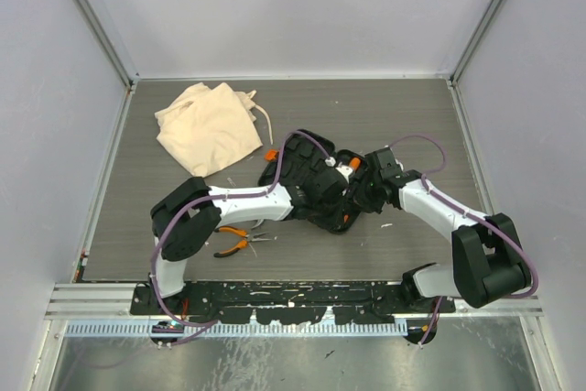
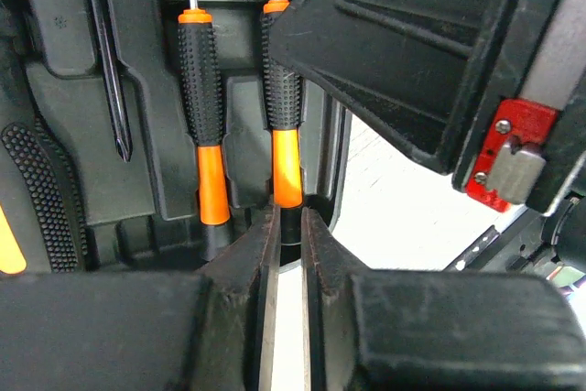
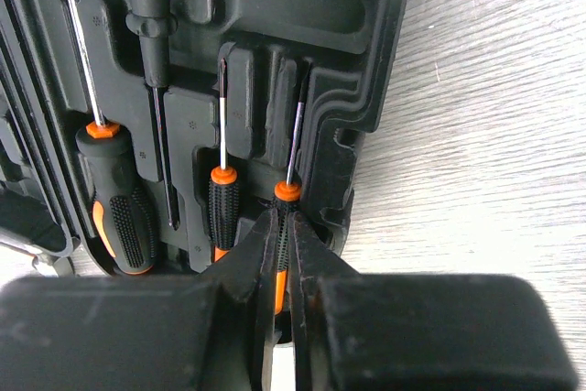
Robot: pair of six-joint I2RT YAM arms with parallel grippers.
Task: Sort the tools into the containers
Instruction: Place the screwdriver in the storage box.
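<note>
Tool case lies open at mid-table, and both your arms reach in over it.

Left gripper: the fingers are nearly together, with only a narrow gap. The black butt end of a small screwdriver sits between them, and the pads look to touch it on both sides.

Right gripper: the fingers are pinched almost closed on the ribbed grip of what looks like the same small screwdriver, just behind its orange collar.

That tool lies in the outermost slot, along the case's edge wall.

Neighbouring screwdriver lies in the next slot, parallel, with neither gripper on it. Large screwdriver is seated further in.

Pliers lie loose on the table at near left, just beside your left arm's elbow.

Cloth bag is at far left, slumped flat and close beside the case.
</note>
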